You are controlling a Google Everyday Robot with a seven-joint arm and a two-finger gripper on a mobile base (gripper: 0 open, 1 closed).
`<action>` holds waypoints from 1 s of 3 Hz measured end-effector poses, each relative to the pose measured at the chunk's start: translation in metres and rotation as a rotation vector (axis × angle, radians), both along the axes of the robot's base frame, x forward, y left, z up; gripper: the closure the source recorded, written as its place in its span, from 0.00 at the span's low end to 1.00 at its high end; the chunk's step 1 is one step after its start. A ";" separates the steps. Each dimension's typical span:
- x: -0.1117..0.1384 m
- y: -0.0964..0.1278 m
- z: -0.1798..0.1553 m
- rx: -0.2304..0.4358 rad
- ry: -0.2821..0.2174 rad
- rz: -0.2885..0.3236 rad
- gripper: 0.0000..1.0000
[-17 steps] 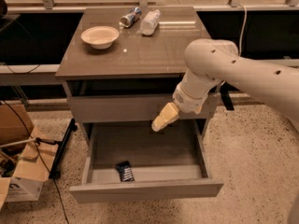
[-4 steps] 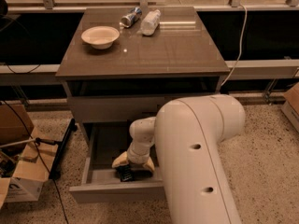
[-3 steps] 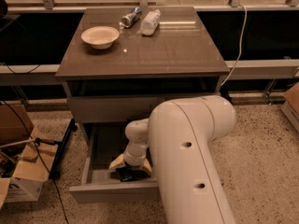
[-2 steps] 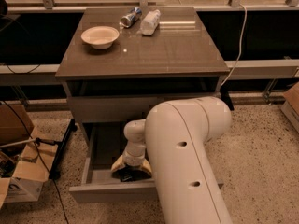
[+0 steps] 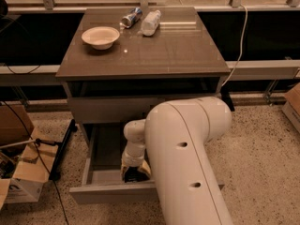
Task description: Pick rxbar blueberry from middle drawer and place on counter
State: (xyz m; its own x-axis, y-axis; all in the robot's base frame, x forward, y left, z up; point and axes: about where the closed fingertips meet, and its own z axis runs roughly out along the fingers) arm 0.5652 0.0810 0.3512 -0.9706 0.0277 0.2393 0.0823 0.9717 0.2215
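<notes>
The middle drawer (image 5: 104, 150) is pulled open at the bottom of the grey cabinet. My gripper (image 5: 135, 171) reaches down into it near the front panel, right over the rxbar blueberry (image 5: 133, 176). Only a small dark patch of the bar shows under the gripper. My bulky white arm (image 5: 187, 158) covers the right half of the drawer. The glossy counter (image 5: 159, 50) is the cabinet's top, above and behind.
On the counter stand a white bowl (image 5: 100, 36) at the left, and a silver-blue can (image 5: 131, 18) and a clear bottle (image 5: 151, 22) lying at the back. A shut drawer front (image 5: 108, 109) sits above the open one. Cardboard boxes (image 5: 21, 172) and cables lie on the floor at left.
The gripper went down from in front of the cabinet into the drawer onto the bar. Now it holds still while its fingers close.
</notes>
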 end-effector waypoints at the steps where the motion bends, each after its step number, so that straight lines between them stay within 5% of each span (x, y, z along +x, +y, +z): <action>1: 0.000 0.000 0.006 0.000 0.000 0.000 0.85; 2: 0.000 0.000 0.013 0.000 0.000 0.000 1.00; 3: 0.000 0.000 0.013 0.000 0.000 0.000 1.00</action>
State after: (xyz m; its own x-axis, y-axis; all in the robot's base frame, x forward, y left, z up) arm 0.5652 0.0809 0.3642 -0.9706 0.0278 0.2393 0.0825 0.9716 0.2218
